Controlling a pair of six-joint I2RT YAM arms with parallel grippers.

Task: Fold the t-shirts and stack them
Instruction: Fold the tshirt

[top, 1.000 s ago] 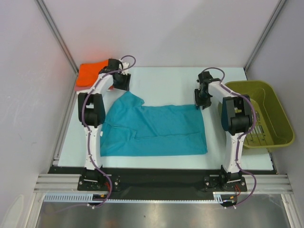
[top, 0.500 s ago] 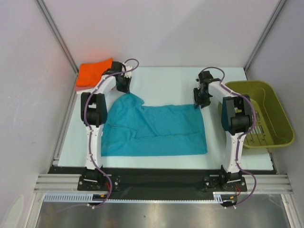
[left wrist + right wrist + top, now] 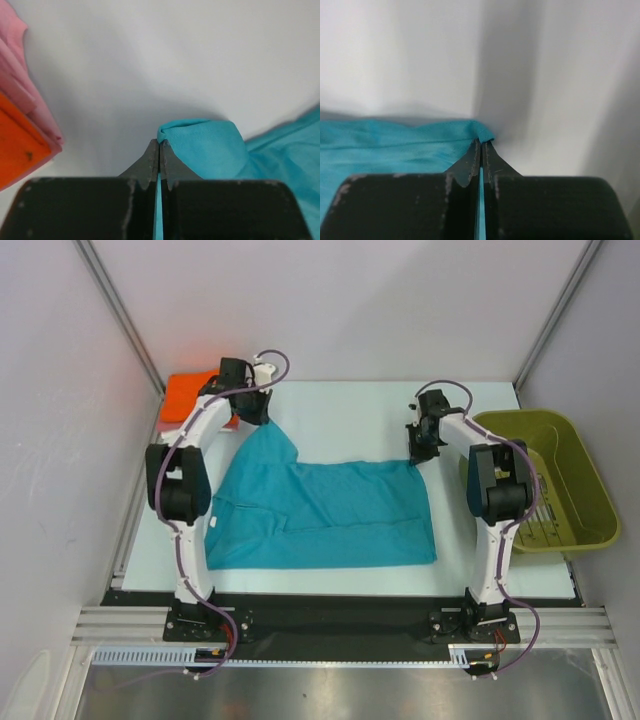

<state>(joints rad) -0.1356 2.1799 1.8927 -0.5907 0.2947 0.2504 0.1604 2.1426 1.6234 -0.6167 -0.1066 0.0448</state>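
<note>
A teal t-shirt (image 3: pixel 330 515) lies partly folded on the white table, with one corner drawn up toward the far left. My left gripper (image 3: pixel 262 421) is shut on that far left corner; the left wrist view shows the jaws (image 3: pixel 159 146) pinched on teal cloth (image 3: pixel 205 145). My right gripper (image 3: pixel 413 456) is shut on the shirt's far right corner, and cloth (image 3: pixel 395 145) shows between its jaws (image 3: pixel 482 143). A folded orange t-shirt (image 3: pixel 185 392) lies on a pink one (image 3: pixel 20 75) at the far left corner of the table.
An olive-green plastic basket (image 3: pixel 592 480) stands at the table's right edge, beside the right arm. White walls with metal posts close in the back and sides. The orange and pink stack (image 3: pixel 15 145) sits just left of my left gripper.
Both grippers have shut on the teal shirt's far corners. The left one has pulled its corner up toward the far left, stretching the cloth; the right arm has barely moved.
</note>
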